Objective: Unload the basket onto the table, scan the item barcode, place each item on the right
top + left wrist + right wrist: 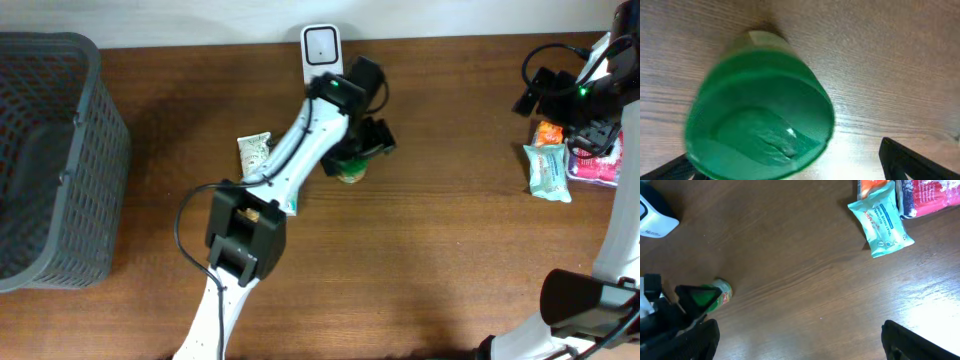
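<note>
The item is a small can with a green lid [350, 170], standing on the wooden table just below the white barcode scanner [320, 50]. My left gripper [365, 145] hangs over it. In the left wrist view the green lid [760, 115] fills the lower left of the frame, and the left gripper [785, 167] is open, its fingers [900, 160] spread wide on either side of the can. My right gripper [805, 345] is open over bare wood at the right of the table, with nothing between its fingers. From there the can [715, 292] and the scanner [652, 215] show far off.
A grey mesh basket [50, 160] stands at the left edge. A white and green packet [255, 150] lies beside the left arm. A teal wipes packet [548, 170], an orange packet [548, 132] and a red packet [595, 165] lie under the right arm.
</note>
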`<state>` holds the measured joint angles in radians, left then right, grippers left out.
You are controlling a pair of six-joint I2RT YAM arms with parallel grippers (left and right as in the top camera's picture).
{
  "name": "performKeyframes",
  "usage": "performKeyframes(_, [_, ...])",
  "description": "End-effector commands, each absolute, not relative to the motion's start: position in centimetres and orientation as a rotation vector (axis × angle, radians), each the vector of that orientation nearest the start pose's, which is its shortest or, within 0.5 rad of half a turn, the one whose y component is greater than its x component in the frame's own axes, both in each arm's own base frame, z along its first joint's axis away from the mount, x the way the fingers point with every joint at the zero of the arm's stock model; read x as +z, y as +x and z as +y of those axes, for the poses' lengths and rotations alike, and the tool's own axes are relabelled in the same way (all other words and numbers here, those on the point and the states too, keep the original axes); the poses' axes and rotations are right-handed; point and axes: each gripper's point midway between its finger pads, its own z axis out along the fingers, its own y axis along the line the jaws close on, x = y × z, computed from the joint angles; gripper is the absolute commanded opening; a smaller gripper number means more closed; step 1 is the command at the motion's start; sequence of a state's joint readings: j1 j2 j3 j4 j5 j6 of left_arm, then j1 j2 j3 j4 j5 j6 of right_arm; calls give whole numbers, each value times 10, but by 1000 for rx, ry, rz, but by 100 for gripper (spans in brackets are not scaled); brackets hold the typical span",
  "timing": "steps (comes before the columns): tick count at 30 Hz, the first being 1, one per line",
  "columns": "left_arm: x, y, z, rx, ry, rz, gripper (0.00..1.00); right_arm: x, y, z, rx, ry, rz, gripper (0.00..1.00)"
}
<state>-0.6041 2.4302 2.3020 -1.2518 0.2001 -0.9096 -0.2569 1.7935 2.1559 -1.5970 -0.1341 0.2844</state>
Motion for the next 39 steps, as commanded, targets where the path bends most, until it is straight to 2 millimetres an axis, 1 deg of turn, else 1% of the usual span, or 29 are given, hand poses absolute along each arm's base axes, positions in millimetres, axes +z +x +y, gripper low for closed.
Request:
performKeyframes(1, [82,422,-310,-291,-428,2980,99,287,360,-66,214,704,2702,99])
performKeyframes(2, [100,431,-303,-310,-310,2961,97,287,360,-66,214,704,2702,99])
performKeyframes(4, [145,445,-289,-327,-52,2892,96,287,360,-66,214,704,2702,99])
performKeyframes(5, [160,454,-285,-330,54,2841,96,287,360,-66,214,704,2702,99])
performKeyframes(6, [172,462,-279,-315,201,2790,99,287,360,-66,214,704,2702,99])
performKeyframes(8, [166,471,-253,-257,317,2794,99,287,360,-66,214,704,2702,99])
performKeyframes(9, [164,476,-244,-240,364,2785,99,286,360,-66,214,704,2703,98])
performKeyframes(10, [163,481,-238,-230,467,2762,99,287,360,-66,214,704,2702,99])
performKeyframes(11, [161,480,-243,-284,631,2730,99,287,360,-66,214,704,2702,99])
performKeyframes(12, [161,473,-254,-380,782,2696,99,287,360,-66,214,704,2702,99])
performKeyframes(13, [159,458,-273,-526,1029,2611,99,287,360,-66,214,704,2702,99])
performKeyframes(14, [147,447,-284,-538,1233,2544,99,286,360,-66,214,704,2703,99])
performKeyframes(16, [129,434,-294,-533,1419,2499,99,287,360,-66,214,704,2702,99])
performKeyframes(18, [112,417,-312,-533,1587,2446,99,287,360,-66,214,704,2702,99])
performKeyframes(19, [103,415,-317,-477,1653,2421,99,286,360,-66,214,704,2703,99])
performKeyframes(20, [90,425,-312,-315,1673,2429,99,287,360,-66,214,704,2702,99])
performKeyframes(21, [83,428,-310,-255,1684,2434,99,287,360,-66,214,704,2702,99])
performKeyframes(23, [63,428,-309,-209,1710,2463,99,287,360,-66,214,704,2702,99])
performKeyframes(25, [47,437,-294,-54,1722,2498,99,287,360,-66,214,704,2702,99])
performKeyframes(27, [43,439,-291,-19,1715,2510,100,287,360,-66,214,704,2702,99])
performKeyframes(28, [43,439,-291,-19,1714,2511,95,286,360,-66,214,704,2703,99])
performKeyframes(29, [43,438,-292,-29,1715,2510,85,287,360,-66,214,704,2702,99])
performKeyframes(31, [43,436,-294,-62,1686,2530,84,287,360,-66,214,704,2702,99])
performKeyframes(32, [44,435,-295,-72,1658,2552,77,287,360,-66,214,704,2702,99])
performKeyframes(33, [44,435,-295,-77,1612,2585,72,287,360,-66,214,704,2702,99])
performKeyframes(35, [44,434,-294,-86,1451,2684,60,287,360,-66,214,704,2702,99])
performKeyframes(36, [44,434,-294,-93,1317,2755,57,287,360,-66,214,704,2702,99])
performKeyframes(38, [44,430,-299,-154,1144,2845,53,287,360,-66,214,704,2702,99])
performKeyframes(39, [45,428,-304,-213,953,2922,54,287,360,-66,214,704,2702,99])
